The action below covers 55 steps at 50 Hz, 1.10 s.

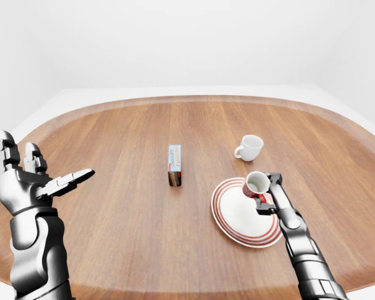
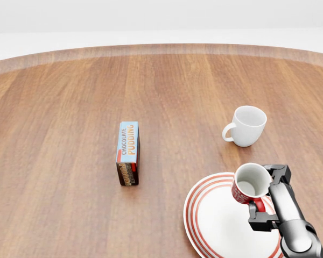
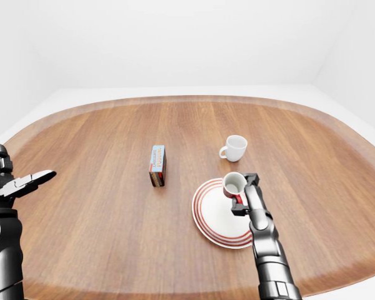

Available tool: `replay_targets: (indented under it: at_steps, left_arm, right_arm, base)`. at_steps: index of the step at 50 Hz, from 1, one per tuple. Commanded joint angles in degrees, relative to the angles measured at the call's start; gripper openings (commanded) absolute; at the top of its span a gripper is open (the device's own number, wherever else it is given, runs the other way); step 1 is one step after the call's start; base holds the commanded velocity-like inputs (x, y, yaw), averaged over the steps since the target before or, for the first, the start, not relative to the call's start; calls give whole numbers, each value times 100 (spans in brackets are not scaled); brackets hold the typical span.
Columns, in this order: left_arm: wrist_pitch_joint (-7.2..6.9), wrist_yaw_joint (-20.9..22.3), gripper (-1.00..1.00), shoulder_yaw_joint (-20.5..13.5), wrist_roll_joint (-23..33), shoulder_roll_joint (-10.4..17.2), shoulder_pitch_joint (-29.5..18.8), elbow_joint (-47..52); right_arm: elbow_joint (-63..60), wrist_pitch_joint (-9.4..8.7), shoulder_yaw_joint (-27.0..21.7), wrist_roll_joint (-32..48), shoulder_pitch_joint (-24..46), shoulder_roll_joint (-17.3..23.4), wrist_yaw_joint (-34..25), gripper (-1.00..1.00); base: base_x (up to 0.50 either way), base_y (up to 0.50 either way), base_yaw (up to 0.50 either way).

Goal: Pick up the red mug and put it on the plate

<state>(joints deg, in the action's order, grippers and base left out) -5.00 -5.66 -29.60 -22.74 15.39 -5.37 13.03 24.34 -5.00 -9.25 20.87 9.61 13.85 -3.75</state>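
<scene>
The red mug (image 2: 250,185), white inside, is tilted over the upper right part of the white plate with red rings (image 2: 220,228). My right hand (image 2: 269,196) is shut on the mug at its handle side and holds it just above the plate; I cannot tell if the mug touches it. My left hand (image 1: 40,178) is open and empty, raised at the left edge of the left-eye view, far from the mug.
A white mug (image 2: 246,126) stands above the plate, a short way from it. A chocolate pudding box (image 2: 128,153) stands on edge left of the plate. All rest on a round wooden table (image 2: 70,107).
</scene>
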Motion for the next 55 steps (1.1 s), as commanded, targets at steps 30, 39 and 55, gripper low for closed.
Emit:
replay_targets:
  at_steps: [30,39,55]
  left_arm:
    - [0,21,100,4,4,16,-12,-72]
    - [0,23,100,20,14,13,-18,-116]
    - [0,-1,100,24,12,5,-3,-53]
  right_arm:
    - [2110,0,252,25,722,158,112,-100]
    - [2252,0,263,15,761,184,144,-100]
    - [1789,0,272,95,574,166,27,100]
  base:
    - [0,0,0]
    - [0,0,1]
    - [0,0,0]
